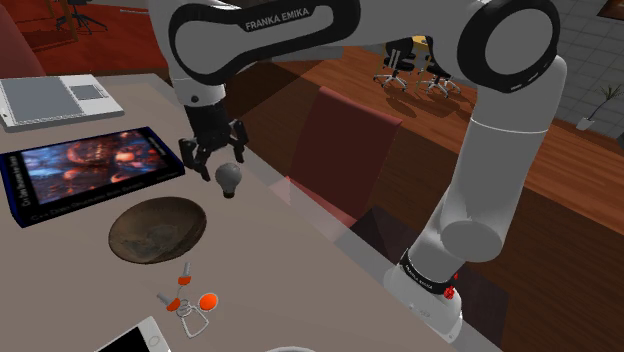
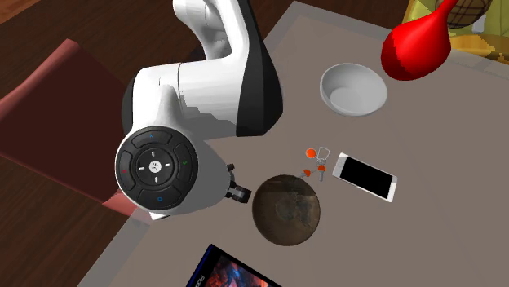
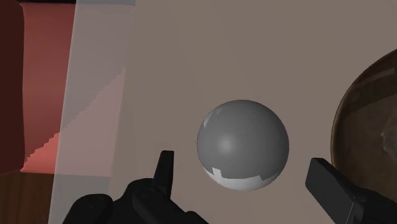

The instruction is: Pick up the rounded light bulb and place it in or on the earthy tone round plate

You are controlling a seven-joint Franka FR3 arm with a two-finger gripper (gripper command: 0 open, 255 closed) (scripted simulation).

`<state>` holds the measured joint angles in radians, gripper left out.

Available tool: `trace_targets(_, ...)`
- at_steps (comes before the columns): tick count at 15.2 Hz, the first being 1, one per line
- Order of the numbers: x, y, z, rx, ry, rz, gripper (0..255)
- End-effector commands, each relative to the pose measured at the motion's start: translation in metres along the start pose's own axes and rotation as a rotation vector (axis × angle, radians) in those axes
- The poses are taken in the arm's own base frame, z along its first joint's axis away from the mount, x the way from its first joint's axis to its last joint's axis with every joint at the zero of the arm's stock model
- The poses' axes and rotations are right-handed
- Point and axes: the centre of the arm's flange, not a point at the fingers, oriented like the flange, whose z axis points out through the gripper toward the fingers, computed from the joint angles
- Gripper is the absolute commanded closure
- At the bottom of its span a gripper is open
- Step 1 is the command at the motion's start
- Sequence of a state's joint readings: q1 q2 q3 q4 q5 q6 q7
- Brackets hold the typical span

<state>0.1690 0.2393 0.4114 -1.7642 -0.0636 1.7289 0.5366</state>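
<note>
Lettering "FRANKA EMIKA" in white on the arm's dark joint. Rounded grey light bulb, smooth and glossy, on the matte beige table, at five o'clock from the black claw. Jaws spread wide, gripping nothing, bulb between the fingers untouched. Round brown plate, mottled and shallow, near the bulb at seven o'clock.

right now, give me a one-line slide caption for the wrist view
Open gripper poised above the grey bulb on the table, not yet touching it, brown plate close beside.
</note>
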Motion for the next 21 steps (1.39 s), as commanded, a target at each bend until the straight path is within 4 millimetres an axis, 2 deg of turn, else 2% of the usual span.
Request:
trace_targets(1,0.000,0.000,0.007,0.000,0.000,0.000,0)
trace_targets(8,0.000,0.000,0.007,0.000,0.000,0.000,0)
trace_targets(9,0.000,0.000,0.007,0.000,0.000,0.000,255)
trace_targets(18,0.000,0.000,0.007,0.000,0.000,0.000,255)
trace_targets(21,-0.004,0.002,-0.008,0.000,0.000,0.000,255)
